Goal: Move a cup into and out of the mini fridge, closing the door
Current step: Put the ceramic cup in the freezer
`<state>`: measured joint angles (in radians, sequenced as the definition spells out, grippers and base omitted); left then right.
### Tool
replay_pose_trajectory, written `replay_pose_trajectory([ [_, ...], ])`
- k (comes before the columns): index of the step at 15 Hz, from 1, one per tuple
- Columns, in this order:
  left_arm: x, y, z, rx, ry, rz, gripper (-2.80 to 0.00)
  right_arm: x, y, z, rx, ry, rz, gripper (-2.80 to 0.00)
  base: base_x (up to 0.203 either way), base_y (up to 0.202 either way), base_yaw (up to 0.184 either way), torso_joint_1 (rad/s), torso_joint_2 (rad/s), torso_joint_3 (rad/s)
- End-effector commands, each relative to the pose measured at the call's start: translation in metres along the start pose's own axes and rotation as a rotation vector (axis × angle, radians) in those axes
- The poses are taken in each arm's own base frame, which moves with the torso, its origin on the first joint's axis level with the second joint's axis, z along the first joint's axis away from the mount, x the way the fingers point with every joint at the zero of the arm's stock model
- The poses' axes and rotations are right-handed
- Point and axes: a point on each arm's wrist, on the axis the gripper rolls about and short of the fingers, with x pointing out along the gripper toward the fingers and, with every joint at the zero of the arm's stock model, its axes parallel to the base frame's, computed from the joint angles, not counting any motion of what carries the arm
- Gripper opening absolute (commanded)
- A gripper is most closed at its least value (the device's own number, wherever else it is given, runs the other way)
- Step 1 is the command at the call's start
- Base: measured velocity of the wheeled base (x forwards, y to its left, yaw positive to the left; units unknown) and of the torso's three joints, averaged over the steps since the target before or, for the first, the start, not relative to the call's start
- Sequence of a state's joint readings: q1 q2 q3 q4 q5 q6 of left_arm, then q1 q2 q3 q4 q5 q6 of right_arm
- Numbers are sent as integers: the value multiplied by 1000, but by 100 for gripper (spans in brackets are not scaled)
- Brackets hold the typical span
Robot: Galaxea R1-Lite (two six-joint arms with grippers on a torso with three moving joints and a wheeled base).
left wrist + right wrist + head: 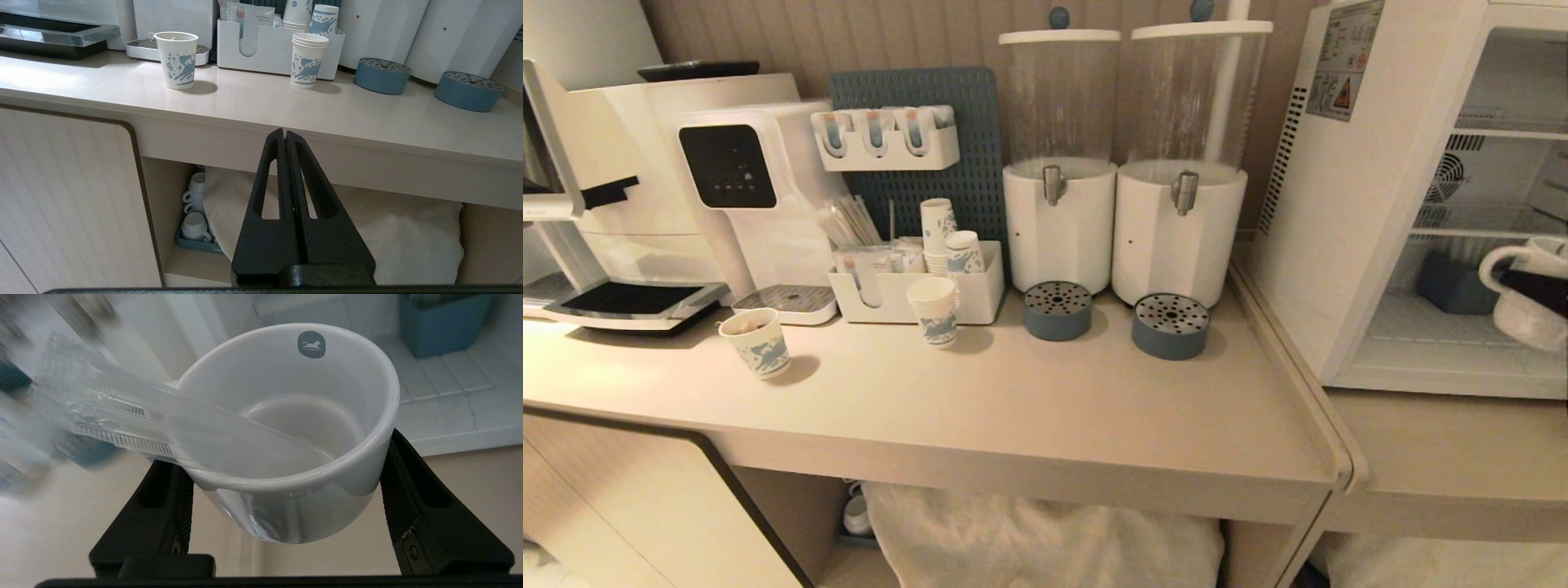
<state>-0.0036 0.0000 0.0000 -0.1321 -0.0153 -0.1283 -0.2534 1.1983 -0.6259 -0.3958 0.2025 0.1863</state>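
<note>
The cup (310,428), a squat white mug with a small blue mark inside its rim, sits pinched between the black fingers of the right tool (286,490), at the open front of the mini fridge (1347,269), near a blue bin (1454,286) on its lower shelf. The left tool (285,136) hangs below the desk (1013,408) edge with its fingers pressed together, holding nothing. On the desk stand paper cups (935,310) and two white drink dispensers (1058,220).

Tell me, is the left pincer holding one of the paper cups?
No. In the left wrist view the left pincer is shut on nothing, below the counter edge, and the paper cups stand on the counter.
</note>
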Motion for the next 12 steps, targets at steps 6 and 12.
replay_pose_trajectory([
  [6, 1, 1, -11, -26, 32, 5, -280, 71, -79, -53, -73, 80, 181, -280, 0, 0, 0, 0, 0, 0],
  [12, 1, 1, -11, -26, 32, 5, -280, 127, -109, -69, -125, 39, 199, -280, 0, 0, 0, 0, 0, 0],
])
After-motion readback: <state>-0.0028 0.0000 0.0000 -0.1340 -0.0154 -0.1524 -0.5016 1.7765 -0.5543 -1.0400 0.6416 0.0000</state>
